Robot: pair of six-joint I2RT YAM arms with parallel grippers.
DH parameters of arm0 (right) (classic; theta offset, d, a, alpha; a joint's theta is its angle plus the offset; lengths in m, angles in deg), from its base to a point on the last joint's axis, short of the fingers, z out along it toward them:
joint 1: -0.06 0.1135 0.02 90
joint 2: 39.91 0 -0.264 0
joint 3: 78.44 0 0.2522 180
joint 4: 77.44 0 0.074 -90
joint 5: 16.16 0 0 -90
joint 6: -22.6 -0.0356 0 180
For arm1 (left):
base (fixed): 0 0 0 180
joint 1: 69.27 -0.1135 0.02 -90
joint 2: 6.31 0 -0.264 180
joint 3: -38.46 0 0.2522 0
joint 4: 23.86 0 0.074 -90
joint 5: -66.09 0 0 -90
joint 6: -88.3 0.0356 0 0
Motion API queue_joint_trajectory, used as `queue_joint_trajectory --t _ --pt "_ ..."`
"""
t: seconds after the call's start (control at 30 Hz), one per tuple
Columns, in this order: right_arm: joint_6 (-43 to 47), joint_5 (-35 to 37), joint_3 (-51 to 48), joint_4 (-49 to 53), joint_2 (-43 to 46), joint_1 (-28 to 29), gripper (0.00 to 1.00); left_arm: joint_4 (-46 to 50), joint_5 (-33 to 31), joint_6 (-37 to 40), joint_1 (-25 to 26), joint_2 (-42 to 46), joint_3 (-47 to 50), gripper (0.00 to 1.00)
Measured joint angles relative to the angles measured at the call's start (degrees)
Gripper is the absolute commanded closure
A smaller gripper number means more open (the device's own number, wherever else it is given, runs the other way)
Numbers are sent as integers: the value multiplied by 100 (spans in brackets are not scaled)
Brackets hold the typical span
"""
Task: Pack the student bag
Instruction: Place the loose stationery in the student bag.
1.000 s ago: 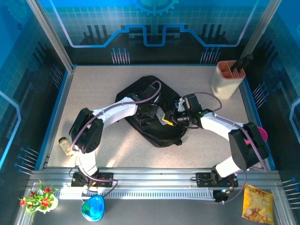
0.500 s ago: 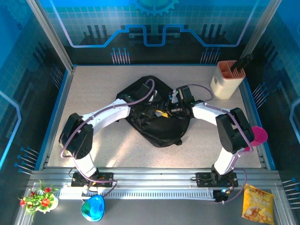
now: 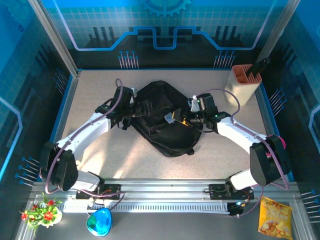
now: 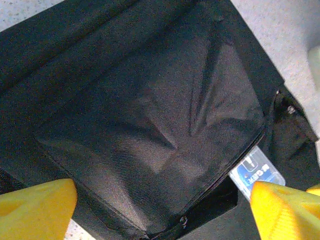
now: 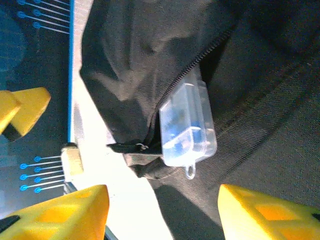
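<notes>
Black fabric bag [image 3: 156, 97] lying flat in the middle of the table [image 3: 95, 90], straps and zip showing. Left pincer [image 3: 134, 108] at the bag's left edge, well above the fabric. From the left wrist, yellow fingertips [image 4: 35, 207] spread wide to either side of a broad black panel, gripping nothing. Right pincer [image 3: 184, 120] over the bag's right half, also spread wide and empty.

Between the two pincers, a zip opening in the bag, partly undone. Clear plastic case [image 5: 187, 125] with something blue inside, poking about halfway out of that opening. Small loop end of the case pointing outward, resting on the bag's fabric, touched by neither pincer. Zip pull [image 5: 142, 146] just beside the case. Same case visible from the left wrist, tucked under the zip edge.

Beyond the bag's far right side, well apart from it, a cream holder [image 3: 240, 90] with an orange top and a dark handle sticking up. Nearer than the bag and off to its right, a yellow snack packet [image 3: 274, 215]. Nearer and off to its left, a small flower sprig [image 3: 40, 212].
</notes>
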Motion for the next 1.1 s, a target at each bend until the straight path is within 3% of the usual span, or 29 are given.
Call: queue_joint_trajectory --t 0.27,0.57,0.77,0.9,1.1 --pt "94 551 57 308 -103 214 48 -343 487 -448 -269 313 507 1" --pt "48 695 837 337 -1054 365 73 -487 723 -632 -503 601 903 1" --pt "31 673 1475 120 -1934 538 78 -509 846 -636 -573 693 1010 1" --pt "-2 575 1572 -114 -2271 573 76 -511 887 -682 -590 767 1095 1" --pt "52 597 1357 -282 -1947 573 54 -535 881 -809 -691 916 1239 1"
